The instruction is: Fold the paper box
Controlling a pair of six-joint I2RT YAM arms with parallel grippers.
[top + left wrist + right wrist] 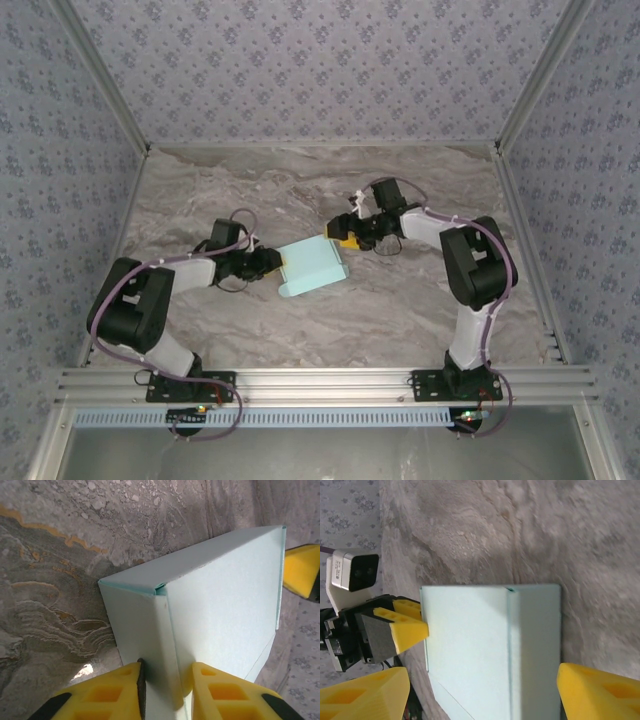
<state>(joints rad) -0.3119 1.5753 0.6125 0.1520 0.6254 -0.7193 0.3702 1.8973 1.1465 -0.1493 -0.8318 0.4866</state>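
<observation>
The paper box (313, 265) is a pale light-blue rectangular box, its front flap still sticking out, lying flat mid-table between the two arms. My left gripper (272, 262) is at its left end. In the left wrist view that gripper (167, 690) is shut on the box (220, 595), one pad on the side wall and the other on the top face, astride the long edge. My right gripper (345, 238) is at the far right end. In the right wrist view it (482, 695) stands open, its yellow fingers wide on either side of the box (485, 650). The left gripper's fingertips (407, 622) show at the box's opposite edge.
The box rests on a marble-patterned tabletop (400, 300) enclosed by patterned walls (320, 70) and aluminium posts. A metal rail (320, 380) runs along the near edge by the arm bases. One yellow finger of the right gripper (302, 570) pokes in beyond the box's far end.
</observation>
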